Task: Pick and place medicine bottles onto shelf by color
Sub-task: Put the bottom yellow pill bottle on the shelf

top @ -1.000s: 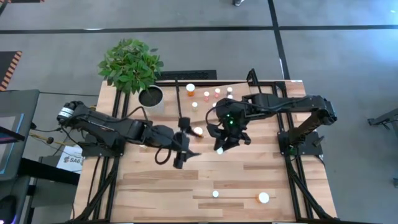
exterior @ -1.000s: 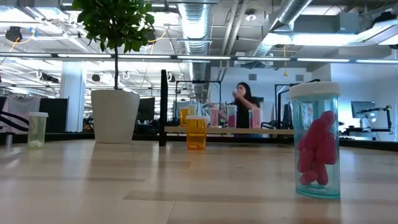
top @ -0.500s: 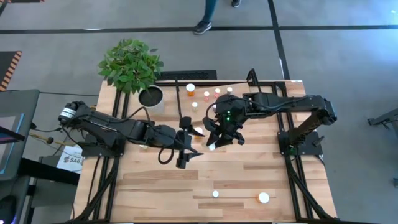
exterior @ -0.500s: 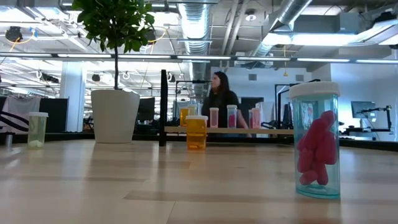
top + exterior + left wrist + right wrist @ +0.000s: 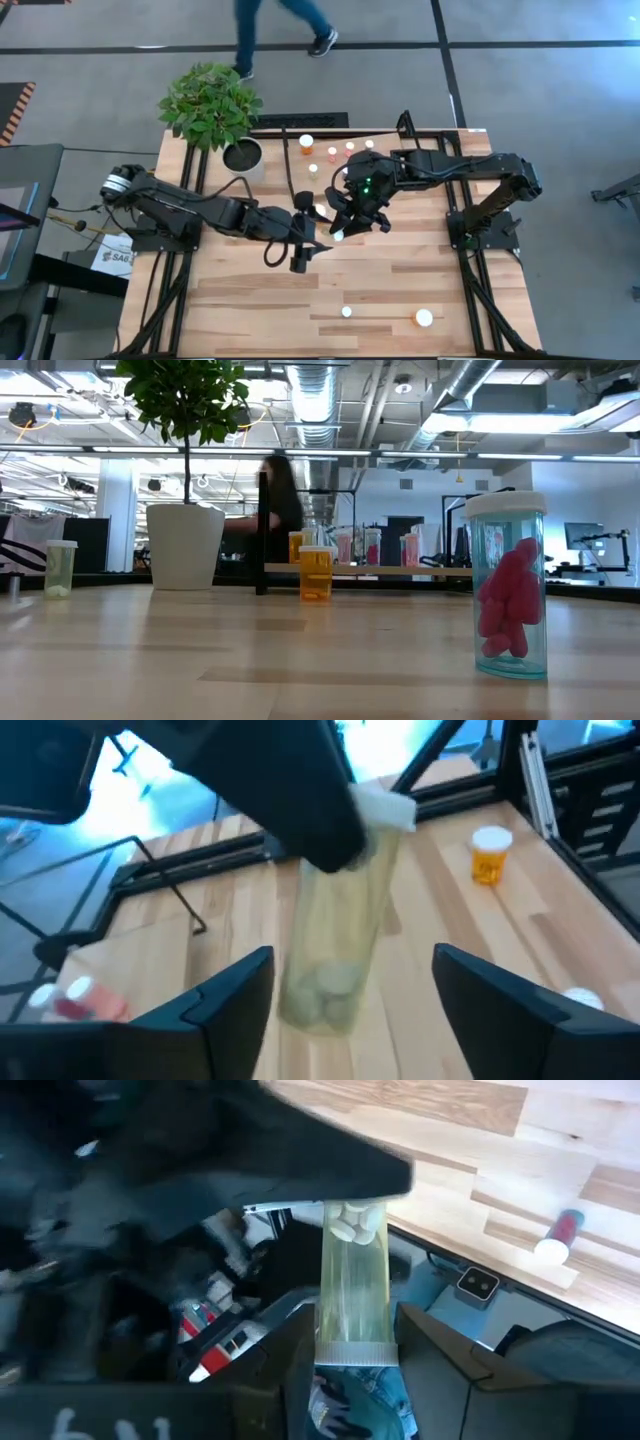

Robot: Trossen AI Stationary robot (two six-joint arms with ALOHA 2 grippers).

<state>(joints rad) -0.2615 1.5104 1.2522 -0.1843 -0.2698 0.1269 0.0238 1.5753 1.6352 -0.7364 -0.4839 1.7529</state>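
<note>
Handover of a pale, clear cylindrical bottle (image 5: 335, 945) with white cap.

The right gripper (image 5: 347, 226) clamps it, seemingly near the cap; the left gripper (image 5: 309, 236), spread wide, brackets its base. Next: close, then carry to the light wooden shelf (image 5: 340, 165) beyond.

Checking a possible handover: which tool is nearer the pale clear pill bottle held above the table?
Right. The right tool is shut on the pale clear pill bottle; the left tool faces it, open, fingers either side, not touching.
</note>
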